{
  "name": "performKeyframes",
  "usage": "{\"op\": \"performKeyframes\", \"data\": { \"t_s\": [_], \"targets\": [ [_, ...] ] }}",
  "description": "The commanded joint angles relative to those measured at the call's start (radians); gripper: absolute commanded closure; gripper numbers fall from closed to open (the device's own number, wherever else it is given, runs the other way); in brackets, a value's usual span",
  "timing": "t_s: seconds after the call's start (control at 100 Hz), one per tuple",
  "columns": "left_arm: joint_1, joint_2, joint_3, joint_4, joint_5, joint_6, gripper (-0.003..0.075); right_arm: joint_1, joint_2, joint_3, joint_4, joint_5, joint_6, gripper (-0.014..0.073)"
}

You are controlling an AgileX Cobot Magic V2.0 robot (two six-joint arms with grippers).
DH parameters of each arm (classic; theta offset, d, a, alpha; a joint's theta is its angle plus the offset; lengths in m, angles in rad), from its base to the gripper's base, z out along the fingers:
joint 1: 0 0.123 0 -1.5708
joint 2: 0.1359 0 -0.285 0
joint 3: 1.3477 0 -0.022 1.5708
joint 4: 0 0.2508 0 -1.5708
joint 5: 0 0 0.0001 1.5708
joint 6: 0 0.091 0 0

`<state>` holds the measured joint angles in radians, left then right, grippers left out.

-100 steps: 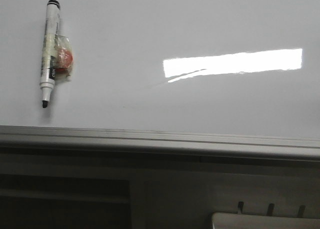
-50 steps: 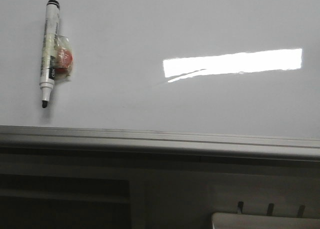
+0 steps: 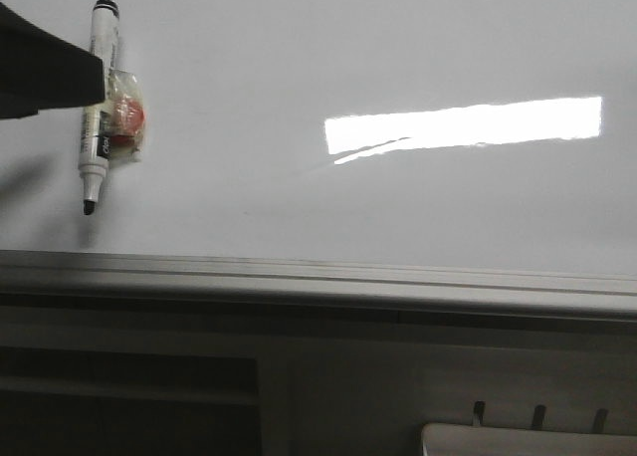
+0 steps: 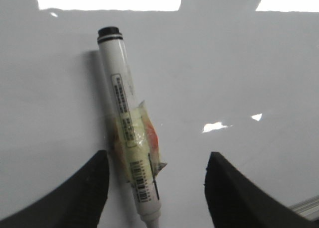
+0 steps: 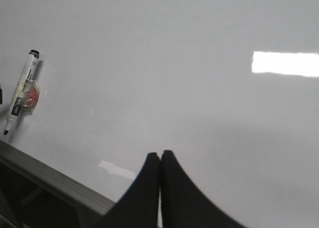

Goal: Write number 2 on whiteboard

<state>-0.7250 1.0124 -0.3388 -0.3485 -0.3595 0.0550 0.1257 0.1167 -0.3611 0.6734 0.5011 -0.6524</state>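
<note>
I've got the left gripper (image 4: 155, 188) spread wide around the marker (image 3: 98, 106), which sits at the whiteboard (image 3: 398, 207) far-left side, above the grey rail (image 3: 318, 277). Right gripper (image 5: 160, 161) pinched closed, empty. No 2 drawn yet.

Below the big white surface runs a long grey rail (image 3: 318, 282) from one side of the front view to the other, and under it sit dark cabinet panels (image 3: 129, 396) with a paler panel (image 3: 398, 386) beside them. Down in the corner there is a light-colored tray (image 3: 528, 441) with three small dark pegs (image 3: 537, 414) poking up behind it (what the pegs belong to is hard to tell). A lamp overhead, out of view, makes a bright patch of light (image 3: 463, 125) shaped like a long box, and the room looks dim and grey around it.
</note>
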Motion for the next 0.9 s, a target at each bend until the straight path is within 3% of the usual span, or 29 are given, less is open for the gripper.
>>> {"op": "performKeyframes", "data": {
  "t_s": [0.0, 0.45, 0.52, 0.7, 0.82, 0.89],
  "targets": [
    [-0.016, 0.039, -0.033, -0.044, -0.102, -0.007, 0.0332, 0.002, 0.023, -0.024, 0.031, -0.076, -0.012, 0.0654],
    [-0.016, 0.169, -0.033, -0.121, -0.166, -0.013, 0.0351, 0.002, 0.023, -0.024, 0.034, -0.105, -0.012, 0.0654],
    [-0.016, 0.187, -0.033, -0.138, -0.166, -0.014, 0.0421, 0.002, 0.023, -0.024, 0.034, -0.105, -0.012, 0.0654],
    [-0.02, 0.194, -0.033, -0.108, -0.16, -0.014, 0.0735, 0.002, 0.03, -0.024, 0.043, -0.066, -0.012, 0.0654],
    [-0.02, 0.194, -0.033, -0.039, -0.134, -0.018, 0.0741, 0.002, 0.082, -0.024, 0.141, 0.025, -0.014, 0.0654],
    [-0.031, 0.184, -0.033, 0.03, -0.124, -0.021, 0.0741, 0.018, 0.123, -0.026, 0.169, 0.086, -0.1, 0.0654]
  ]
}}
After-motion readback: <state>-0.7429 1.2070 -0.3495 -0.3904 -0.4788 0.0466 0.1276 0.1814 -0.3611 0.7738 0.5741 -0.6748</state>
